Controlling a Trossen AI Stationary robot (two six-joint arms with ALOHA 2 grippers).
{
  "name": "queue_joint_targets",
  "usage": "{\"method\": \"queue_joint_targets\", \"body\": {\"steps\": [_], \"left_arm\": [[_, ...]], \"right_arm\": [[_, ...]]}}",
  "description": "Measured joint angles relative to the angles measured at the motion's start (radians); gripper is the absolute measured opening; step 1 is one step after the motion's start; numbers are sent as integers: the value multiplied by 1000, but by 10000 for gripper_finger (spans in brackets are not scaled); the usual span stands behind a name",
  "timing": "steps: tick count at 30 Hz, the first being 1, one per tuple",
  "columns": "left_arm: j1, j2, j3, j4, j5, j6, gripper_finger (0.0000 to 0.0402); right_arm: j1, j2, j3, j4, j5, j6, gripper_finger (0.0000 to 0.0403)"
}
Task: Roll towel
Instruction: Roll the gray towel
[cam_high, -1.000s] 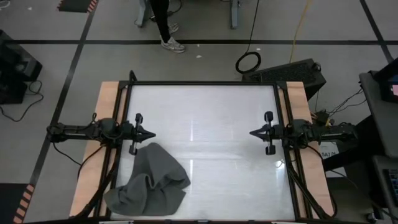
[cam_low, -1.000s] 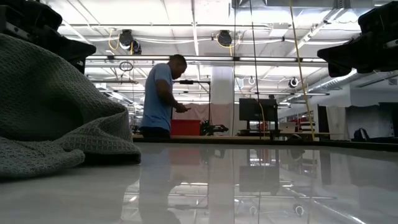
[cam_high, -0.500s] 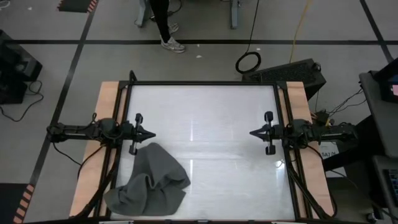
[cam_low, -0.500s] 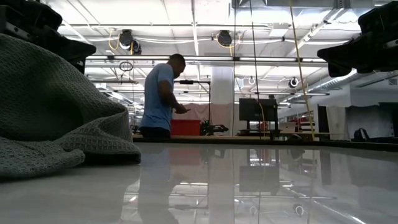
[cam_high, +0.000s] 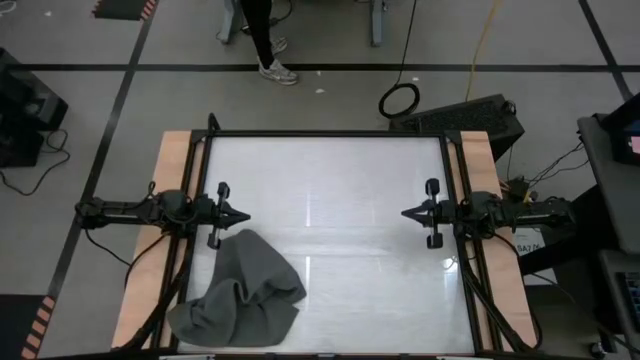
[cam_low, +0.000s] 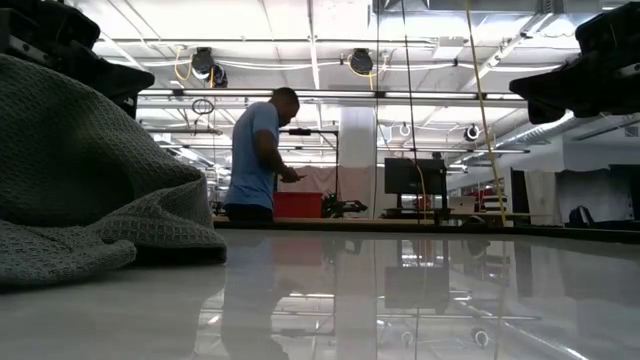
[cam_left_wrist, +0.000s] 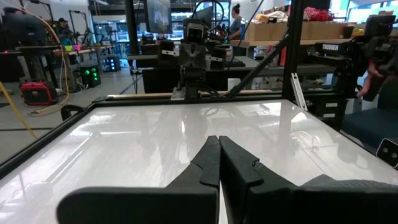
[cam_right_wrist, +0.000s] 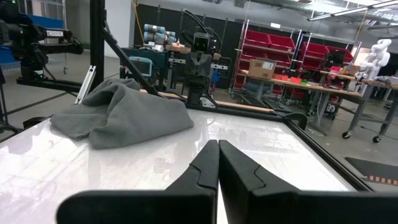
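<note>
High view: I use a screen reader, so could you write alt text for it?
A crumpled grey towel lies in a heap at the near left corner of a glossy white table, seen from straight above. The left gripper, shut, sits just beyond the heap, and the right gripper, shut, faces it from the opposite side; neither holds anything.

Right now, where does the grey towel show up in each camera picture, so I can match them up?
High view: towel crumpled at the table's near left corner, just below the left gripper.
Low view: towel heaped large at the left edge.
Left wrist view: towel's edge just showing at the bottom right.
Right wrist view: towel bunched on the far side of the table.
Shared landmark: the glossy white table.
</note>
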Motion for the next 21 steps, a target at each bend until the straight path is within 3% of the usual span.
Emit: {"method": "queue_joint_targets", "body": {"steps": [12, 17, 21], "left_arm": [[0, 0, 0, 0, 0, 0, 2], [0, 0, 0, 0, 0, 0, 2], [0, 0, 0, 0, 0, 0, 2]], "right_arm": [[-3, 0, 0, 88, 76, 4, 2], [-4, 0, 0, 115, 181, 340, 2], [3, 6, 59, 121, 149, 237, 1]]}}
